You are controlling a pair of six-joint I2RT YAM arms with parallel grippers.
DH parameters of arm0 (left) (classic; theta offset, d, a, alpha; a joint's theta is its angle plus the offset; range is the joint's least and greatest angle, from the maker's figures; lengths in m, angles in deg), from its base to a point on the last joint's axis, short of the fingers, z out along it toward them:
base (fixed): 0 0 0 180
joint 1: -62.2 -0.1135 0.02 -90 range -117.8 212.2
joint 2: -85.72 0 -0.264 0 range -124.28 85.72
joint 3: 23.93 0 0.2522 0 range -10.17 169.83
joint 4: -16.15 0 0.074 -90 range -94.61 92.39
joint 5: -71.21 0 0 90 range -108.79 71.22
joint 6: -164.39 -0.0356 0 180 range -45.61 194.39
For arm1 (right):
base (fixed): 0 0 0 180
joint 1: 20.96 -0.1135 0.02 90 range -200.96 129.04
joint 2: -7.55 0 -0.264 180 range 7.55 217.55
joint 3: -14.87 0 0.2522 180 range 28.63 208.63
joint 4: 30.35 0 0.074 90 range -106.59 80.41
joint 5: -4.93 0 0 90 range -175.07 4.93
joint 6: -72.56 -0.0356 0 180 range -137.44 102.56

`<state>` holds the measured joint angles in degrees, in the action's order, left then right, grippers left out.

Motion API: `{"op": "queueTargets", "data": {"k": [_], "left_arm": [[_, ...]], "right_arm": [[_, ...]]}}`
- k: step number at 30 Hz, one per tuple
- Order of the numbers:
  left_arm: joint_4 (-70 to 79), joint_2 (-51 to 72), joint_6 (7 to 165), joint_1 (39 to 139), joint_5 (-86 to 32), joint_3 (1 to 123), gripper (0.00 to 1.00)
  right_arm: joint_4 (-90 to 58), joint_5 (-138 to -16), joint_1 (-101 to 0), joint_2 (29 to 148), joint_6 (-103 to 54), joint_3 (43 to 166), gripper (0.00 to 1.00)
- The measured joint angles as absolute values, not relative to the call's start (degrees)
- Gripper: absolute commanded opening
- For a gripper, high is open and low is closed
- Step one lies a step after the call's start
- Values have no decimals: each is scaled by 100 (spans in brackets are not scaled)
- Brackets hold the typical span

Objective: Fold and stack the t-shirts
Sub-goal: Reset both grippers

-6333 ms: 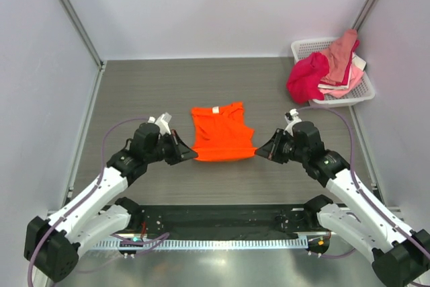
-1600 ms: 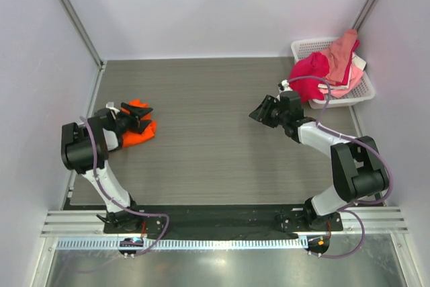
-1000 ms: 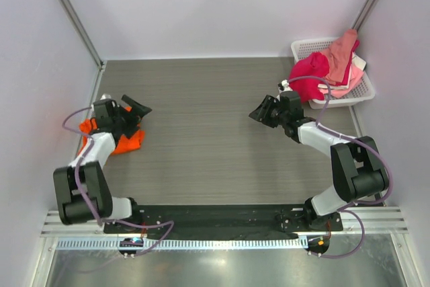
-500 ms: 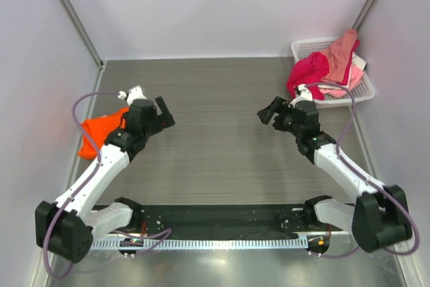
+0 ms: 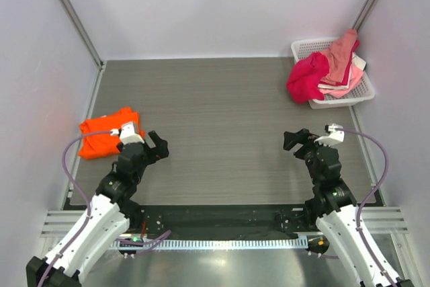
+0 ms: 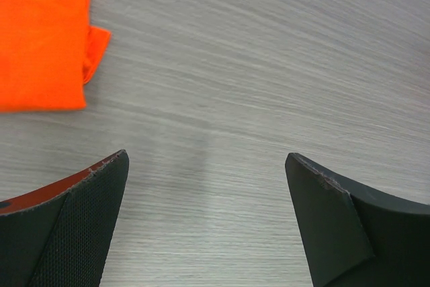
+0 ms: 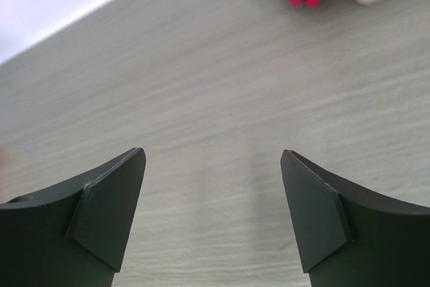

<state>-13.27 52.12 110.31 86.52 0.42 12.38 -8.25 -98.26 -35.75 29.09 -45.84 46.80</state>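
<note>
Grey table (image 5: pixel 222 105), white walls (image 5: pixel 222 5); orange shirt (image 5: pixel 101 140) left, basket (image 5: pixel 304 47) far corner.

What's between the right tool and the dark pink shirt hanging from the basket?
Nothing, just bare table between the right tool and the dark pink shirt. The top view shows it, the right wrist view too.

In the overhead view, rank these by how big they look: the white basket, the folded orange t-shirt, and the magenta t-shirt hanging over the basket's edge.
1. white basket
2. orange t-shirt
3. magenta t-shirt, somewhat smaller, though it is bunched up and partly inside the basket, so only its visible part counts.
</note>
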Motion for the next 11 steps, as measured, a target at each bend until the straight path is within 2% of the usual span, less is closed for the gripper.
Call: {"op": "queueTargets", "data": {"k": [4, 8, 11], "left_arm": [[-1259, 5771, 10955, 8656, 197, 720, 100], [-1181, 6053, 10881, 8656, 269, 672, 100], [-1098, 6134, 10861, 8656, 310, 672, 100]], "right_arm": [[-886, -9763, -3573, 2675, -4628, 4020, 88], [-911, -9687, -3573, 2872, -4632, 3931, 85], [-978, -9634, -3573, 2975, -4639, 3931, 87]]}}
